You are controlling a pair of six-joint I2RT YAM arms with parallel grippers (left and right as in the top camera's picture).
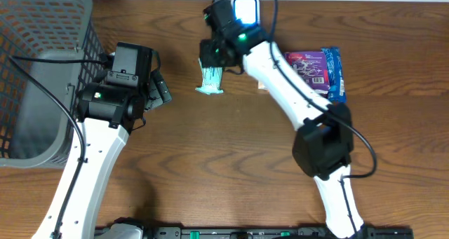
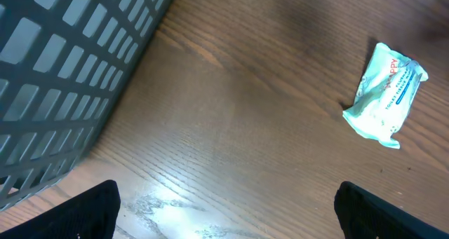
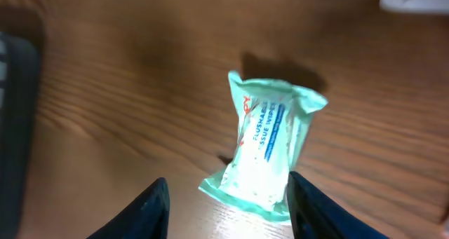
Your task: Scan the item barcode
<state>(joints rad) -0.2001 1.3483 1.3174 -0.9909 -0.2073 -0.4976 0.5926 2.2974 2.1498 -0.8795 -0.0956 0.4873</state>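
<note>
- While the wipes packet (image 3: 266,144) lies flat on the table (image 1: 210,162) toward 12 o'clock, the right claw (image 3: 228,200) hangs spread around its near end, not pinching.
- Close squarely across the packet's width, leaving the barcode uncovered.
- Left claw (image 2: 228,207) gapes idle at 9 o'clock.

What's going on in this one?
The right tool hovers over a pale green wipes packet lying on the wooden table. Its jaws are apart on either side of the packet's near end and do not appear to grip it. The left tool is open and empty beside the grey basket. A white lit device, probably the scanner, sits at the table's far edge, and a purple package lies untouched nearby. The packet has not yet been lifted.
</note>
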